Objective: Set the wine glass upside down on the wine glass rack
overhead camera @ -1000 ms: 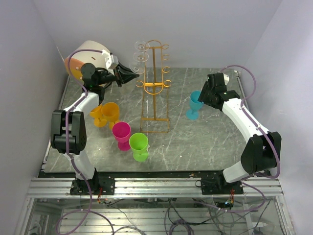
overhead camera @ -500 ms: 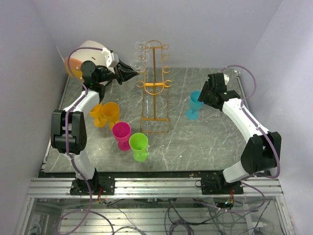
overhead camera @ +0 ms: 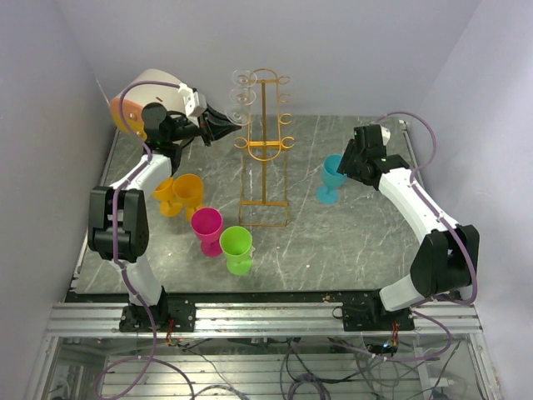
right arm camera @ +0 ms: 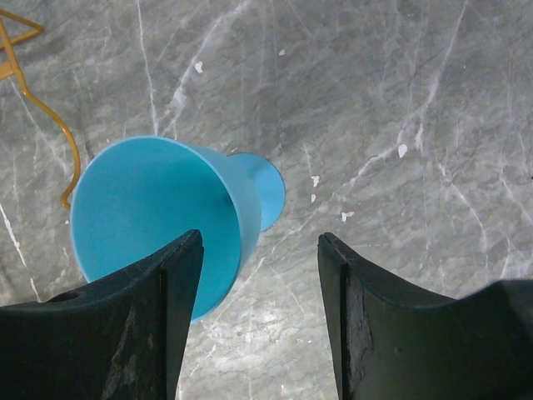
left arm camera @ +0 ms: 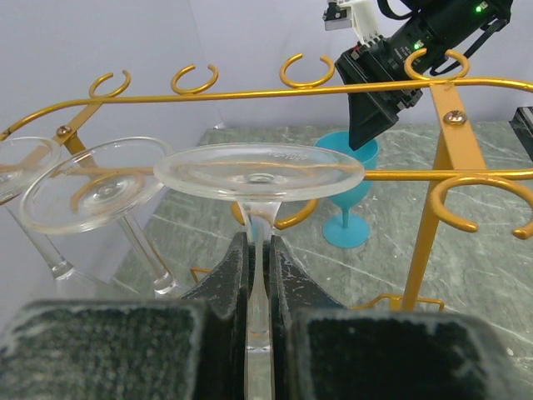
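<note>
My left hand [left arm camera: 258, 250], raised at the far left of the counter [overhead camera: 350, 242], is pressed together on the stem of the clear wine glass [left arm camera: 259, 171], pinching it just under the foot. The glass is upside down in my grip: in the wrist view its round foot spreads flat at 12 o'clock from my fingers [left arm camera: 229, 275], and the stem runs down between them toward 6 o'clock, with the bowl hidden below. The foot hangs right in front of the wine glass rack [left arm camera: 450, 167], just under the long rail with its open rings; I cannot tell whether glass and wire touch. At 9 o'clock from my glass, two more clear glasses [left arm camera: 96, 187] hang foot-up on the rack. From above, the rack [overhead camera: 265, 150] stands at the far middle of the counter, with my left hand [overhead camera: 229, 125] close at its 9 o'clock, up near its top. My right hand [right arm camera: 260, 250] hovers at the rack's 3 o'clock, well apart from it, fingers spread over a blue goblet [right arm camera: 141, 200] that stands upright on the counter and shows mostly under one finger, not squeezed. At about 9 to 7 o'clock from the rack's base stand orange goblets [overhead camera: 181, 193], a pink goblet [overhead camera: 206, 227] and a green goblet [overhead camera: 236, 248].
</note>
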Controlling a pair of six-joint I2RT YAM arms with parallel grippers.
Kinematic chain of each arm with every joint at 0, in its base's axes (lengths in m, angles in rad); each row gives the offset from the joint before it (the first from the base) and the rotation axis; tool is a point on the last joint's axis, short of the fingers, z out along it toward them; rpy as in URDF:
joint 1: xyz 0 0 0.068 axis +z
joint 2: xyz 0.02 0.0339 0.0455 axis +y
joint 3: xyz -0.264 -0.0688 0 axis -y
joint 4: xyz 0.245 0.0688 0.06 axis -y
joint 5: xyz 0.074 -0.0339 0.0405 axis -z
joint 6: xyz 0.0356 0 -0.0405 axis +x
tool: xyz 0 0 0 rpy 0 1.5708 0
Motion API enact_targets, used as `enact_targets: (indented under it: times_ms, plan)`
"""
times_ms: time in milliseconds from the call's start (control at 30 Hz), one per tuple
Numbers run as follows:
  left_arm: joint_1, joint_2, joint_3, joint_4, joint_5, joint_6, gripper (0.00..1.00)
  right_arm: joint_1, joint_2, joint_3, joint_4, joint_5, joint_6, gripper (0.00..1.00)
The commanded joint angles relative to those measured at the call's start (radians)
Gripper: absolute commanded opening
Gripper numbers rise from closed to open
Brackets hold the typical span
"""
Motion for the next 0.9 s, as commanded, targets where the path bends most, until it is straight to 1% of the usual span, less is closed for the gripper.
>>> enact_targets:
  times_ms: [0, 200, 400, 433, 467, 567, 667, 733, 767, 833, 867]
  plan:
    - [-0.019, 0.011, 0.047, -0.042, 0.005, 0.066, 0.07, -0.007, -0.012, -0.013, 0.012, -0.001, -0.006, 0.57]
    - [-0.028, 0.015, 0.08, -0.186, -0.006, 0.167, 0.07, -0.008, 0.0, -0.016, 0.022, -0.009, -0.01, 0.57]
    - [-0.033, 0.009, 0.086, -0.236, -0.01, 0.206, 0.07, -0.008, 0.015, -0.025, 0.03, -0.02, -0.011, 0.56]
    - [-0.033, 0.01, 0.082, -0.236, -0.013, 0.207, 0.07, -0.009, 0.018, -0.026, 0.031, -0.022, -0.012, 0.54]
    - [-0.033, 0.008, 0.076, -0.236, -0.017, 0.211, 0.07, -0.008, 0.021, -0.026, 0.03, -0.023, -0.015, 0.51]
    - [-0.033, 0.004, 0.066, -0.252, -0.034, 0.228, 0.07, -0.009, 0.034, -0.027, 0.027, -0.024, -0.023, 0.37]
    - [-0.033, -0.001, 0.057, -0.265, -0.041, 0.242, 0.07, -0.01, 0.052, -0.032, 0.02, -0.018, -0.023, 0.31]
    - [-0.033, -0.003, 0.057, -0.277, -0.042, 0.252, 0.08, -0.01, 0.058, -0.038, 0.023, -0.018, -0.023, 0.24]
    - [-0.033, -0.005, 0.055, -0.283, -0.045, 0.256, 0.1, -0.009, 0.059, -0.039, 0.024, -0.017, -0.022, 0.2]
    - [-0.033, -0.007, 0.055, -0.29, -0.049, 0.258, 0.14, -0.01, 0.058, -0.038, 0.022, -0.014, -0.02, 0.03]
    - [-0.033, -0.009, 0.055, -0.294, -0.051, 0.259, 0.14, -0.01, 0.056, -0.033, 0.014, -0.011, -0.02, 0.0]
